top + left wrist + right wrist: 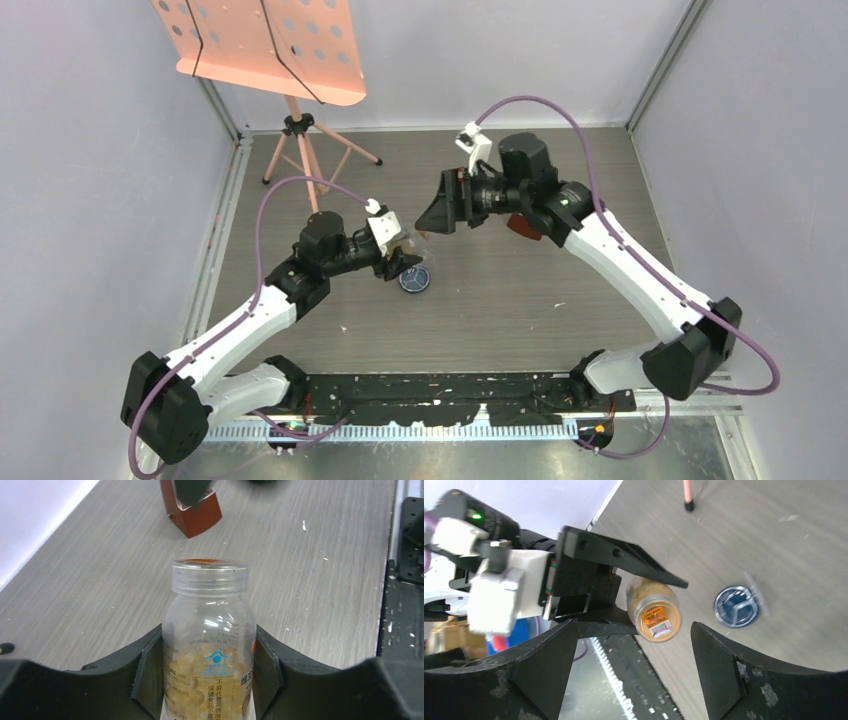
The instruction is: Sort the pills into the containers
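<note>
**Centre on the top before closing**

The small clear cylindrical bottle (655, 617) with its orange-and-white top is near the middle of the counter (520, 300), a little toward the left edge, and it seems to be held off the surface. Tiny yellowish-tan pills (192, 662) are inside it. The left pincer (209, 652) is closed on the bottle's body from both sides, below the neck. Just beside, toward the near edge, lies the shallow round dark-blue shiny dish (414, 280); I cannot tell whether any pill is in it. The right pincer (438, 212) is spread wide, carries nothing, and faces the bottle's top without touching it.

I judge the step is opening the bottle. The right pincer should line up squarely on the top and take only the top, while the left grips firmly enough that the body does not turn. The mouth should stay high so nothing spills.
</note>
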You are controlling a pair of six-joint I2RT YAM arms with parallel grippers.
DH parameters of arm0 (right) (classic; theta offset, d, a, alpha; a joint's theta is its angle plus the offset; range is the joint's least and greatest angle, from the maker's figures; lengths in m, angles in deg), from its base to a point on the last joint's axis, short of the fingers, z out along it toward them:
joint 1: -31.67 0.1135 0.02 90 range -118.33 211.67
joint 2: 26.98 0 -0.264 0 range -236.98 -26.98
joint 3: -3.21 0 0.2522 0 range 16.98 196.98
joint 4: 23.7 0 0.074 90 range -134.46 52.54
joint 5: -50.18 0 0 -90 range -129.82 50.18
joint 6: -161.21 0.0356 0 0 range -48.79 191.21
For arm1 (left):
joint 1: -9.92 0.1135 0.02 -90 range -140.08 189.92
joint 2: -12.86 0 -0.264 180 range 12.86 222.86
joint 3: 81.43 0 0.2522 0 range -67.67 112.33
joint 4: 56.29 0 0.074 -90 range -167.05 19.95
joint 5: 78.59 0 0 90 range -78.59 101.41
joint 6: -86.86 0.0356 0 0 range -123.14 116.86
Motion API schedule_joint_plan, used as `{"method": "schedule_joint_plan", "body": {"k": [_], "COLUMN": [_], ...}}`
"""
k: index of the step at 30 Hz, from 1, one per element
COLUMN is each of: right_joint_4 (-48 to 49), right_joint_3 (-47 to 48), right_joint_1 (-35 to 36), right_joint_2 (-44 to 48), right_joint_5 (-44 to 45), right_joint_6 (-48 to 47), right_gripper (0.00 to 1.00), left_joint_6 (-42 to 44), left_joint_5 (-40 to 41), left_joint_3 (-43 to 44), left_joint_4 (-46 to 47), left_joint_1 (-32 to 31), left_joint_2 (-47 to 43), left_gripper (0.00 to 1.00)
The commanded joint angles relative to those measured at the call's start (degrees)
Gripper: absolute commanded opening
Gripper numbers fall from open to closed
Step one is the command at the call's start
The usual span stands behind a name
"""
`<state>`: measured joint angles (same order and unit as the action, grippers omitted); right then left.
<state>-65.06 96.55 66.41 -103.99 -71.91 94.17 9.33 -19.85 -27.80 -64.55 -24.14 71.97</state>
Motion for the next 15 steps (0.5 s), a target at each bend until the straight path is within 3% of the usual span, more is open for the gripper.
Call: {"method": "schedule_joint_plan", "body": {"k": [1,5,9,15], "right_joint_4": [-2.92,-2.85,-0.47,0.48], "right_joint_3": [2.32,1.73,1.27,0.58], "right_joint_1": [1.73,1.8,1.82,1.82], "right_joint_2": [-4.64,-5.72,-6.1,-7.29], "right_joint_5": [-1.17,0.66,-0.95,-5.14], "right_joint_6": [9.09,9.23,10.39,10.71], "right_gripper": [0.91,0.9,0.62,0.37], "left_joint_6": [1.4,2.2,2.13,1.64], "left_joint_5": [3.94,3.9,3.35,2.78], "left_joint_3": [1.46,1.44,1.19,1.29], "left_joint_4": [5.22,4.39,4.17,4.26], "left_joint_1": [-0.04,-0.07,-0.04,-0.05], "left_joint_2": [-0.4,-0.55,-0.97,-1.17], "left_gripper": [0.0,0.0,0.0,0.0]}}
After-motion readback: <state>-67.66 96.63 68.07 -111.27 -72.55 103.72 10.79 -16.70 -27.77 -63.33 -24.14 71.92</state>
